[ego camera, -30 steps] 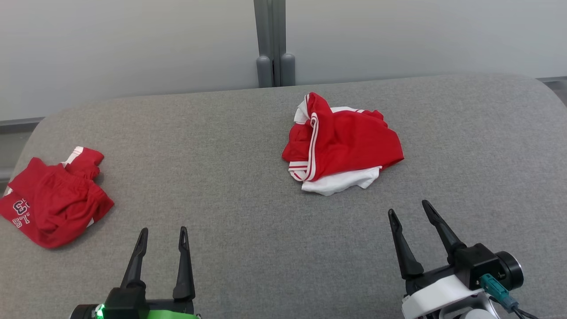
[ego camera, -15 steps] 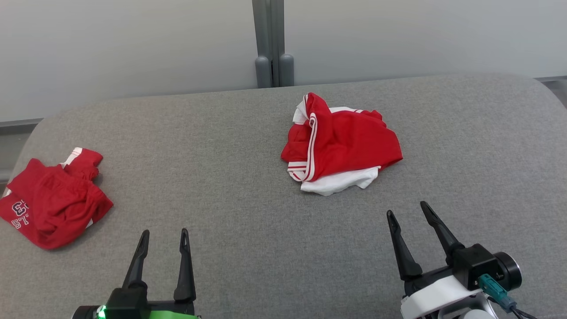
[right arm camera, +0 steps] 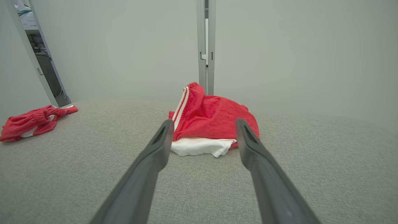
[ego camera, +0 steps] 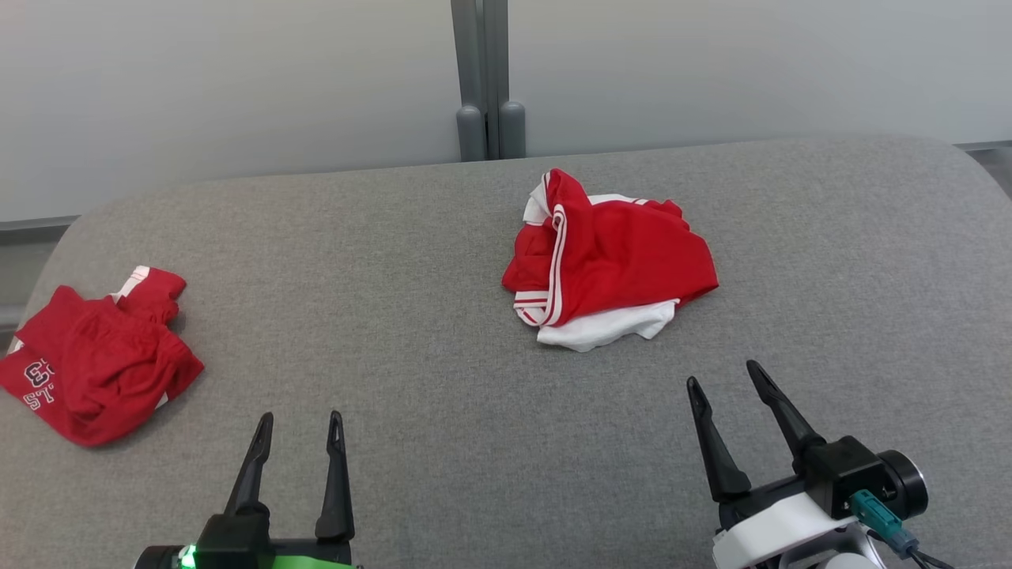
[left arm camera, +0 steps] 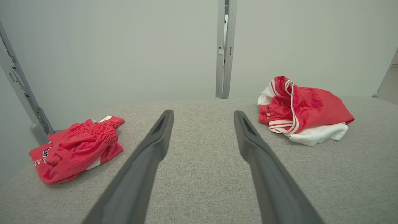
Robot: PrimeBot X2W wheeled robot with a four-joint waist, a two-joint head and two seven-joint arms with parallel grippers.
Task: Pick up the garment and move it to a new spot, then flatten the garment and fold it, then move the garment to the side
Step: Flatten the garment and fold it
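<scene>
**Both grippers nudged inward, garment not grasped**

Since 1 s ago the left gripper [ego camera: 301, 413] has crept toward 3 o'clock and the right gripper [ego camera: 722, 370] toward 9; the head view has tilted up slightly too. Both are open, nothing between the fingers. The garment [ego camera: 617, 257], red with white stripes over a white layer, lies crumpled on the grey tabletop [ego camera: 443, 379] at about 12–1 o'clock. It is at 11 o'clock from the right gripper, apart from it. Red shorts [ego camera: 99, 363] lie bunched at the 9 o'clock edge.
</scene>
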